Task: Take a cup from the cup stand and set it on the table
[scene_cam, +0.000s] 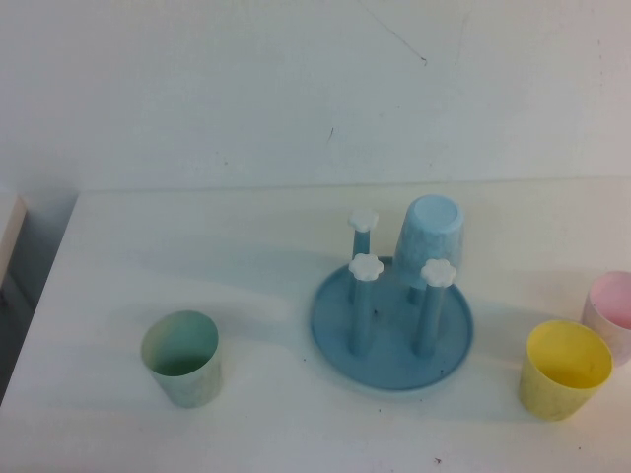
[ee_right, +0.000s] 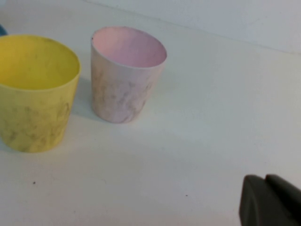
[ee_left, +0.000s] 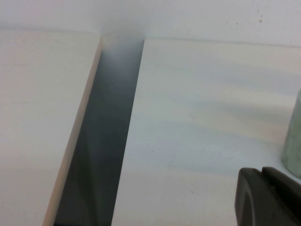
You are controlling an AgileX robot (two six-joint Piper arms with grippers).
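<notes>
The yellow cup (scene_cam: 566, 369) stands upright on the white table (scene_cam: 266, 434), right of the blue cup stand (scene_cam: 392, 325); it also shows in the right wrist view (ee_right: 35, 92). A light blue cup (scene_cam: 430, 236) sits upside down on the stand's back right peg. The other three pegs are bare. Neither arm shows in the high view. My left gripper (ee_left: 264, 172) is shut and empty, low over the table's left part near the pale green cup (ee_left: 294, 141). My right gripper (ee_right: 265, 178) is shut and empty, some way from the yellow cup.
A pale green cup (scene_cam: 182, 358) stands upright at the front left. A pink cup (scene_cam: 611, 313) stands right behind the yellow one at the table's right edge; it also shows in the right wrist view (ee_right: 126, 75). A dark gap (ee_left: 101, 141) runs along the table's left edge.
</notes>
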